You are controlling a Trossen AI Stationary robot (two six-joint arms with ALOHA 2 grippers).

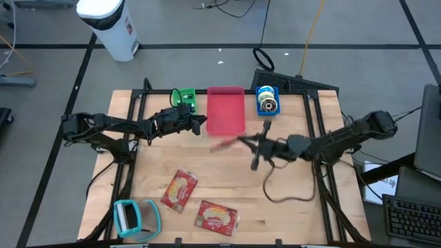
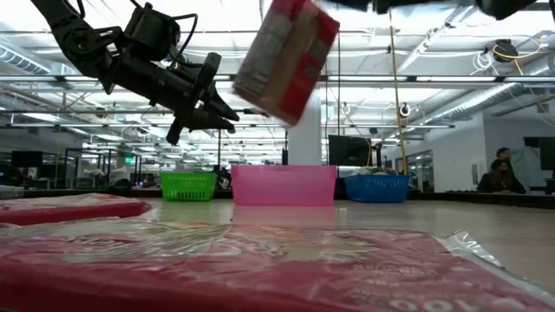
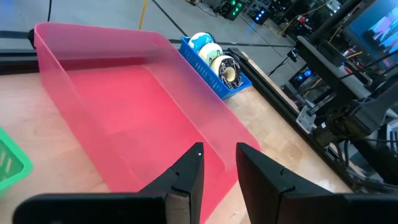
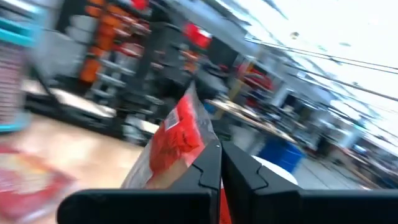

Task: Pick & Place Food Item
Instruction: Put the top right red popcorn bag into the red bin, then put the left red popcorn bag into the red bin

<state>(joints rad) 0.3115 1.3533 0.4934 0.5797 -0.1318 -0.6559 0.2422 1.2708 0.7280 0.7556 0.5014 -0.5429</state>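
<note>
Midway through: one red food packet (image 2: 286, 56) clamped in the right pincer (image 1: 242, 142), lifted off the counter (image 1: 289, 200) at centre frame just below the pink bin (image 1: 226, 110), not yet dropped in. Two more packets (image 1: 179, 188) left at lower centre; left pincer (image 1: 200, 122) narrowly parted, empty, crowding the bin's left rim between green basket (image 1: 184, 98) and blue basket (image 1: 267, 100).

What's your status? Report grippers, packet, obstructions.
Right gripper shut on red food packet, held in the air short of pink bin. Left gripper slightly open, empty, just beside the bin's left edge, possibly in the drop path.
</note>
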